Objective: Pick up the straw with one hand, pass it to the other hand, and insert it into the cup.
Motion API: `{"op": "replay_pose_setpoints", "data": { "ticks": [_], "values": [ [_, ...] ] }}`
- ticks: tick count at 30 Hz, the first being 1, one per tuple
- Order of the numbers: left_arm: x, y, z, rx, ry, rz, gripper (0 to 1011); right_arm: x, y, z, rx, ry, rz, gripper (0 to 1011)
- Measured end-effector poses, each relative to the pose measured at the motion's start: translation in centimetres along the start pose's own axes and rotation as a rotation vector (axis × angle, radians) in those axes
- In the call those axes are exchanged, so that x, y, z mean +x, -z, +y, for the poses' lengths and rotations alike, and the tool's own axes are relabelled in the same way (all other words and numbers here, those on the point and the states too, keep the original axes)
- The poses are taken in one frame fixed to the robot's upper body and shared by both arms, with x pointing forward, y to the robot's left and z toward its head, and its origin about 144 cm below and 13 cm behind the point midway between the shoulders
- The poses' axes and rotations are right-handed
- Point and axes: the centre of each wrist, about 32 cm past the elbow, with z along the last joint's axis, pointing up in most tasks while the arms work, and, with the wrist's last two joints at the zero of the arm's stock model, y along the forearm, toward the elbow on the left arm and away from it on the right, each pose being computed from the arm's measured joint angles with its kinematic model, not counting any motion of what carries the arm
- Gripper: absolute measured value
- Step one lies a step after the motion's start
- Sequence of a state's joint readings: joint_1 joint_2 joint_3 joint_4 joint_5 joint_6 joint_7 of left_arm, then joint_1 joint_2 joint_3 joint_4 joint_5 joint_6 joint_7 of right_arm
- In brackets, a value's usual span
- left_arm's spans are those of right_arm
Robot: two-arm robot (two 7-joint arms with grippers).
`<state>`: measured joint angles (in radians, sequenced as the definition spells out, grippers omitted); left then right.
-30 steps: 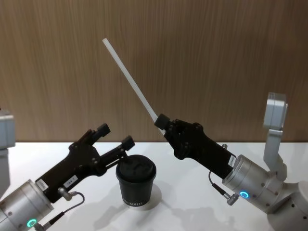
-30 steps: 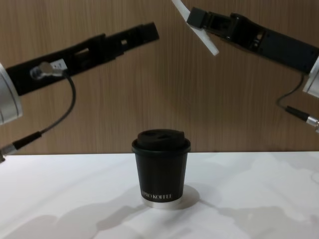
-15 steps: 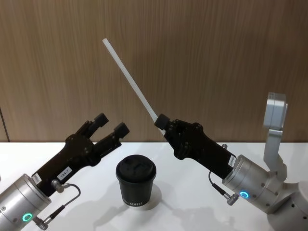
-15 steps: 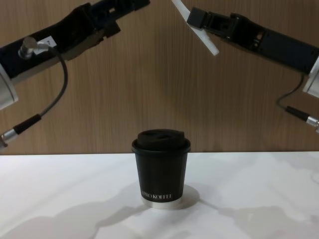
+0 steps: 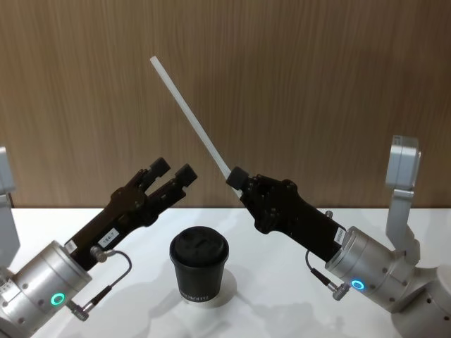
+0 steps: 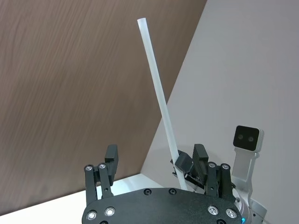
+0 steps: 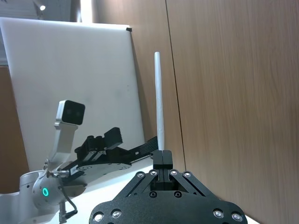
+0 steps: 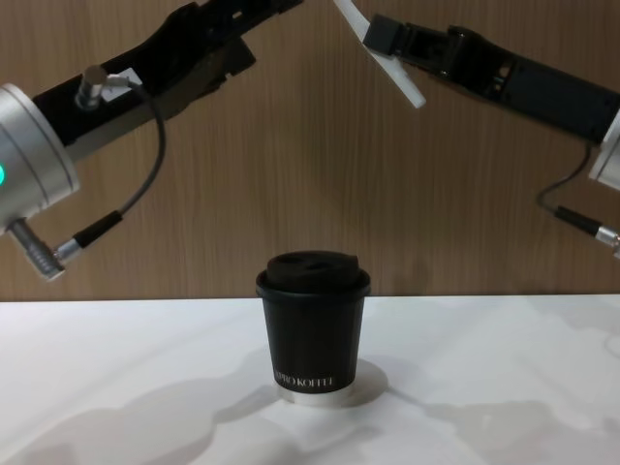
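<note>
Right gripper point(image 5: 238, 179) clamps straw point(image 5: 189, 113) near lower end; straw slants high above cup point(image 5: 199, 264) at table point(image 5: 282, 310) centre. Left gripper point(image 5: 174, 170) spread, short of straw. Best centre shaft between fingers before closing.

Brown wood-grain wall point(image 5: 317, 84) directly behind the white counter point(image 8: 504, 387), meeting its far edge. Soft grey shadows on the counter top. Thin vertical seam point(image 7: 176, 93) in the wall panelling. Flat white panel point(image 7: 93, 70) stands against the wall, to one side. Small bright light point(image 7: 42, 7) above the panel.
</note>
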<state>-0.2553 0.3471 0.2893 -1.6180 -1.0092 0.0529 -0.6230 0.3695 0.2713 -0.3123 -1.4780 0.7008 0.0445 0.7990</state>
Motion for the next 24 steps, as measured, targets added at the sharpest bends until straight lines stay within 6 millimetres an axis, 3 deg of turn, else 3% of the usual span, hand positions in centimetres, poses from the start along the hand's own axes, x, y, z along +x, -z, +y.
{"op": "replay_pose_setpoints", "data": {
  "ticks": [24],
  "values": [
    [1.2,0.2,-2.8,-0.013,0.076,0.058,1000,0.0,0.0,0.0,0.0,0.0,0.0,0]
  ]
}}
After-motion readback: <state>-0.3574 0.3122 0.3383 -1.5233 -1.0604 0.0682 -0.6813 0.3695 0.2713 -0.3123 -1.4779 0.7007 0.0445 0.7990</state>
